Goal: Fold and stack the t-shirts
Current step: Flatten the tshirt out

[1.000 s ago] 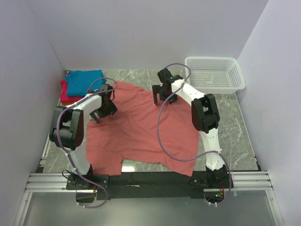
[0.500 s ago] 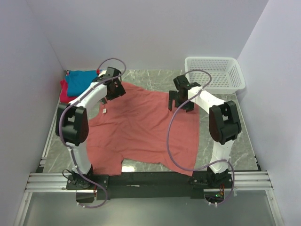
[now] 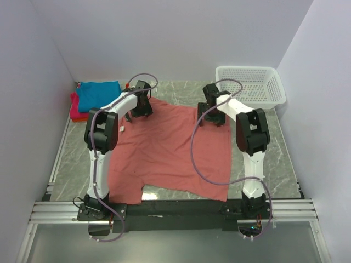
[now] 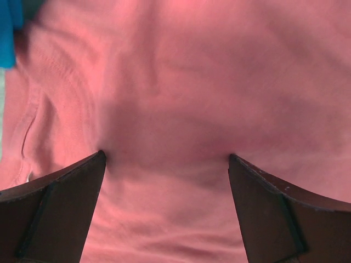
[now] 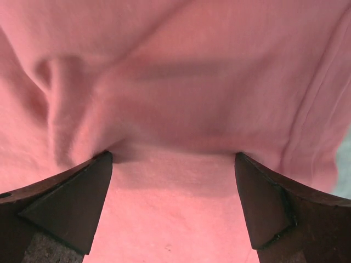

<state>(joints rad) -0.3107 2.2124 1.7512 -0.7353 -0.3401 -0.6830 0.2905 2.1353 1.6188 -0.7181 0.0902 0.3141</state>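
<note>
A salmon-red t-shirt (image 3: pixel 164 148) lies spread flat across the middle of the table. My left gripper (image 3: pixel 141 107) is open, pressed down on the shirt's far left corner; in the left wrist view the cloth (image 4: pixel 181 98) fills the space between the wide-apart fingers (image 4: pixel 60 203). My right gripper (image 3: pixel 213 115) is open too, its tips down on the shirt's far right edge, and the right wrist view shows creased cloth (image 5: pixel 175 98) between its fingers (image 5: pixel 274 203). A teal-blue t-shirt (image 3: pixel 97 94) lies folded on a magenta-pink one (image 3: pixel 77 112) at the far left.
A white mesh basket (image 3: pixel 249 86) stands at the far right corner. White walls close in the left, back and right sides. The marble tabletop (image 3: pixel 263 153) shows to the right of the shirt. A small white tag (image 3: pixel 122 129) lies by the shirt's left edge.
Both arms have moved over the shirt: the left gripper from the shirt's left-middle to its far left corner, the right gripper out to the far right edge. Both have stayed open.
</note>
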